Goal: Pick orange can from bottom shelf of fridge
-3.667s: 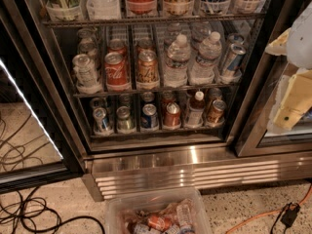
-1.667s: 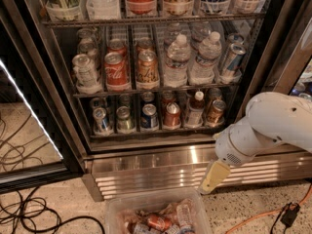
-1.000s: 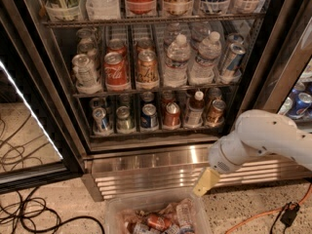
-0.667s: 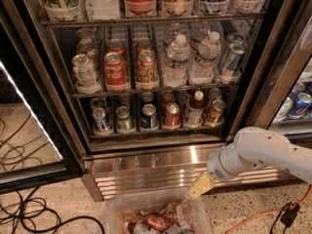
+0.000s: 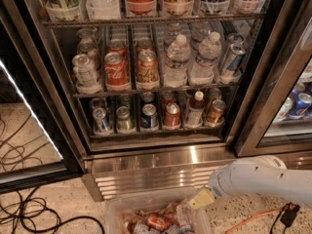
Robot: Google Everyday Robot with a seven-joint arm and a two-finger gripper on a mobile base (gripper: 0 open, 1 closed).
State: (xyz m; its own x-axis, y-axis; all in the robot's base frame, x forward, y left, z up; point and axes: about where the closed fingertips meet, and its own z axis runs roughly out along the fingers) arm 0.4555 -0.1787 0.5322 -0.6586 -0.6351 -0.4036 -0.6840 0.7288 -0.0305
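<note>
The fridge (image 5: 146,175) stands open in front of me. Its bottom shelf (image 5: 156,131) holds a row of small cans in narrow lanes. The orange can (image 5: 214,112) stands at the right end of that row, upright, next to a small white-capped bottle (image 5: 195,111). A redder can (image 5: 171,115) stands further left. My gripper (image 5: 200,199) hangs low on the white arm (image 5: 256,177), below the fridge base and above the bin's right rim, well below and apart from the orange can.
A clear plastic bin (image 5: 117,209) with cans and wrappers sits on the floor below the fridge. Black cables (image 5: 29,213) lie at left, an orange cable (image 5: 251,216) at right. The open glass door (image 5: 273,87) stands at left. The middle shelf holds water bottles and Coca-Cola cans (image 5: 115,72).
My arm came into view from the right and has dropped lower, the gripper moving down toward the bin's right rim. The cans on the shelves have not moved.
</note>
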